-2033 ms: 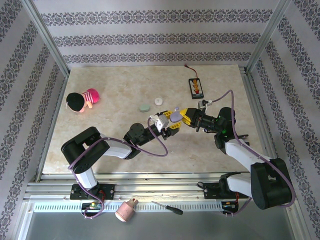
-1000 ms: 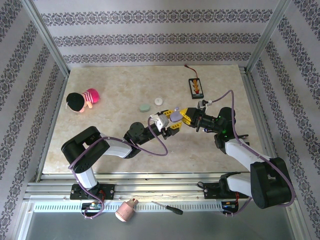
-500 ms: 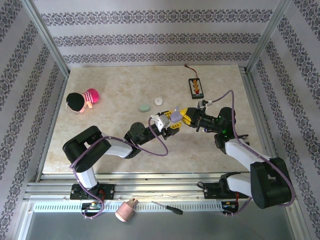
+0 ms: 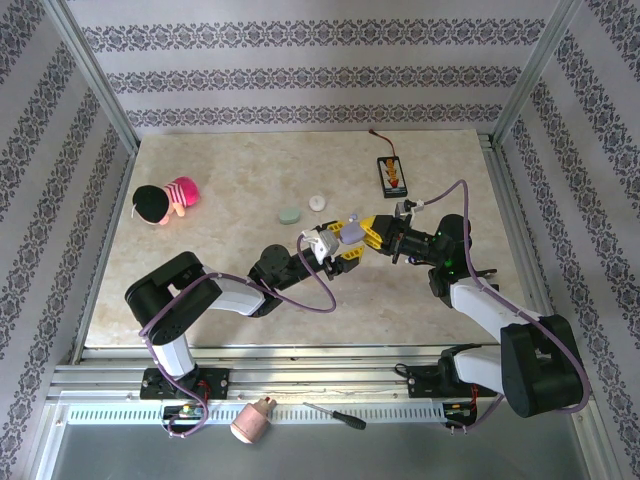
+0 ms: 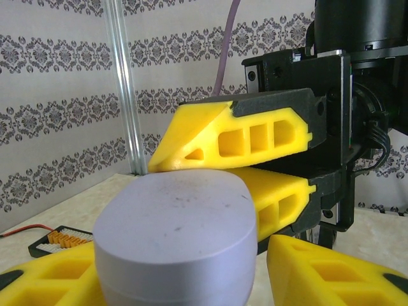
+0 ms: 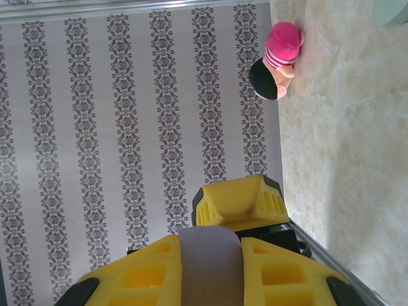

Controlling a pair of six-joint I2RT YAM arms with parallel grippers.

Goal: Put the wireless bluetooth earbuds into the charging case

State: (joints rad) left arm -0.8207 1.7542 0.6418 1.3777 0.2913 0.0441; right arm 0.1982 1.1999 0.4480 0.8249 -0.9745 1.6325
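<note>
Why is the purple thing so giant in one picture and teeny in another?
Left wrist view: the purple case sits right by the lens, so it looks giant, its near edge slightly soft. Top view: the camera is far above, so the purple case looks tiny, under even light with faint shadows.

A beige, marbled desk (image 4: 220,270) stands inside walls of grey-striped, floral-patterned wallpaper (image 4: 300,70). Near the desk's far left lies a small plush toy (image 4: 165,202) in pink and black, and well apart, toward the far right, lies a flat black board (image 4: 392,174) with orange connectors and a red wire. On the metal rail at the near edge rest a black-handled screwdriver (image 4: 335,415) and a pink-and-white object (image 4: 252,420).
</note>
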